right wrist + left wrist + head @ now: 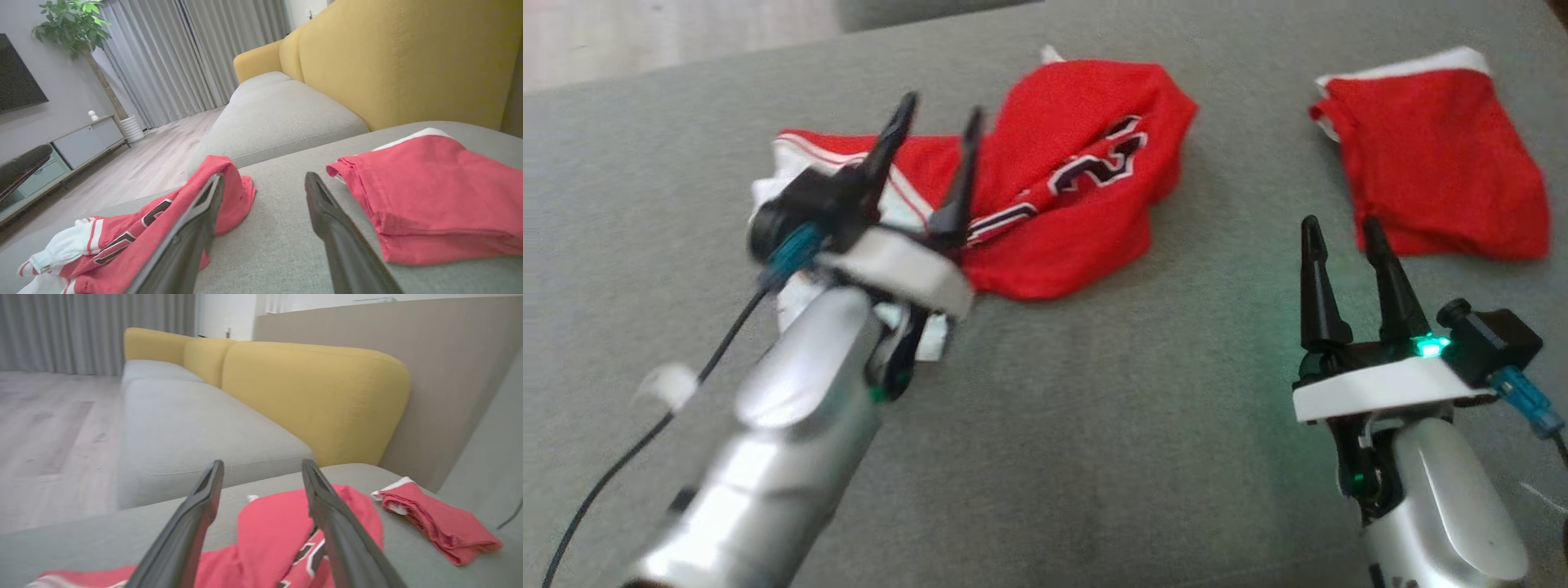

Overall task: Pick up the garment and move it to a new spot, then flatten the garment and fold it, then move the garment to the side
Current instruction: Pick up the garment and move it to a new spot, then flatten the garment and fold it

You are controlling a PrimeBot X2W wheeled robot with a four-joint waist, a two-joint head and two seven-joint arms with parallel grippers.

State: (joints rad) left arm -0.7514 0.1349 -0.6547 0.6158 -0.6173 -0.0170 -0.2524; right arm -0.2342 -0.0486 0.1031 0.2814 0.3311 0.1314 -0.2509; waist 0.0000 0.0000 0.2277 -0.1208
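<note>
With the left tool [940, 109] spread wide and gripping nothing, hovered above the left part of the grey cushion [1094, 408], dark fingers slanted up and away and blurred in the head view. Found the garment [1086, 122], a red jersey with white trim and black-and-white lettering, lying crumpled on the cushion's middle toward its far edge, with a white, red-striped part bunched further toward the cushion's left, beneath that tool. Saw along the left tool [262, 464] a broad gap between its fingers, and the garment [265, 526] spread on the cushion [81, 543] below the tips; could not tell whether either finger brushed the cloth. Held the right tool [1341, 224] upright over the cushion's near right part, just as wide open and empty. Found a folded red cloth [1437, 163] with a white edge lying flat at the cushion's far right, with bare grey fabric between it and the garment. Saw along the right tool [264, 177] bare cushion [278, 196] between its fingers, the garment [122, 241] toward the cushion's left and the folded red cloth [433, 196] toward its right. Made out a yellow backrest [400, 61] rising just past the cushion's far edge.
</note>
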